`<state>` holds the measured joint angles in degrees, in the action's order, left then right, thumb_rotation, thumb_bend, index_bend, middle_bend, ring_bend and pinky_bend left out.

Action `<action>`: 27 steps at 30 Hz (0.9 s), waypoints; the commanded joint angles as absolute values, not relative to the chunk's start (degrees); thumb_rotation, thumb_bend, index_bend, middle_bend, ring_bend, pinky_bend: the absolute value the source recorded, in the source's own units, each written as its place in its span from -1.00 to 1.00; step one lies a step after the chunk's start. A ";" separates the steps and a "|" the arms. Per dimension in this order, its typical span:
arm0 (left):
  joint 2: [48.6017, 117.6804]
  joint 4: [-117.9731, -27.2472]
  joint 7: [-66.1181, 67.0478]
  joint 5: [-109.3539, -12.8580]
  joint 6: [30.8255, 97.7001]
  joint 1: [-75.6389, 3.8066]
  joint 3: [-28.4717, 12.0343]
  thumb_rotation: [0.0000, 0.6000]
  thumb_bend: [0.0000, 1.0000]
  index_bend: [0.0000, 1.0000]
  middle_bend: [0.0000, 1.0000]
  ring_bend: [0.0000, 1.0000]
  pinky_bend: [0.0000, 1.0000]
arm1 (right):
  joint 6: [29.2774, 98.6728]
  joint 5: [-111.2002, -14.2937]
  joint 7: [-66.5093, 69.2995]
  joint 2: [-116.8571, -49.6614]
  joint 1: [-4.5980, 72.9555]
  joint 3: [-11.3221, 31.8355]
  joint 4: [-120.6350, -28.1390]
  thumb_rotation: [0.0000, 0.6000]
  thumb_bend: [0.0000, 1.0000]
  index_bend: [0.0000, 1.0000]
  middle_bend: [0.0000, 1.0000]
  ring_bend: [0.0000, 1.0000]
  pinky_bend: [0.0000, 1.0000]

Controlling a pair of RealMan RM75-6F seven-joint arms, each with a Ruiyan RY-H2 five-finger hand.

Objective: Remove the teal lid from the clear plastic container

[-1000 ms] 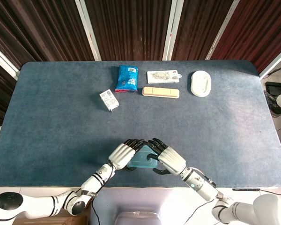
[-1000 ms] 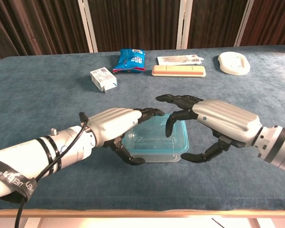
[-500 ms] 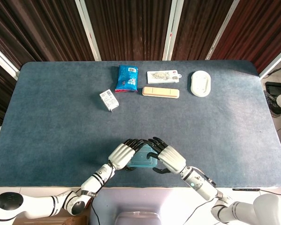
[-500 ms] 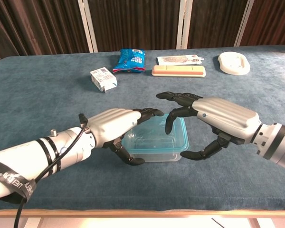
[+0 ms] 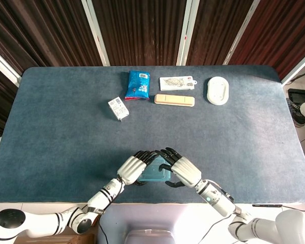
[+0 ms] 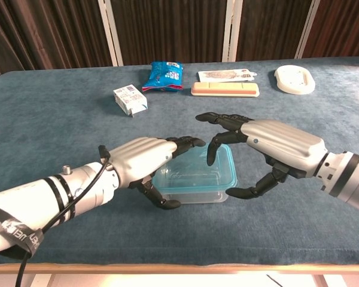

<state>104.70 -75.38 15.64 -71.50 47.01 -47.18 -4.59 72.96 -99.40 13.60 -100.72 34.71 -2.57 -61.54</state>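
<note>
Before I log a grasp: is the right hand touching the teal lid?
Cannot tell. In the chest view the right hand arches over the teal lid, fingers at its far edge, but neither contact nor gap shows plainly.

Matt blue felt-like cloth covers the bench (image 6: 42, 125); clear glossy plastic container (image 6: 194, 190), smooth teal lid (image 6: 197, 173), glossy blue foil packet (image 6: 166, 75)

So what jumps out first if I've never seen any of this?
Two silver robot hands with black fingers, the left robot hand and the right robot hand, arch over a clear container with a teal lid at the table's near edge. Along the far edge lie a blue packet and a white oval dish.
</note>
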 commanded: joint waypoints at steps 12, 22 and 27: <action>104.26 -76.27 15.67 -72.34 47.19 -47.03 -4.25 1.00 -0.47 -1.00 -0.62 -0.01 0.06 | 73.31 -99.42 13.49 -100.90 34.90 -2.23 -61.55 1.00 -0.21 0.05 -0.81 -1.00 -1.00; 104.31 -76.34 15.45 -73.39 47.55 -46.92 -4.01 1.00 -0.47 -1.00 -0.62 -0.01 -0.03 | 73.52 -99.29 13.17 -100.38 35.08 -1.85 -62.31 1.00 -0.21 0.05 -0.81 -1.00 -1.00; 104.39 -76.19 15.44 -73.81 47.59 -46.79 -3.72 1.00 -0.47 -1.00 -0.63 -0.01 -0.07 | 73.50 -99.20 12.85 -100.12 35.16 -1.70 -62.75 1.00 -0.21 0.05 -0.81 -1.00 -1.00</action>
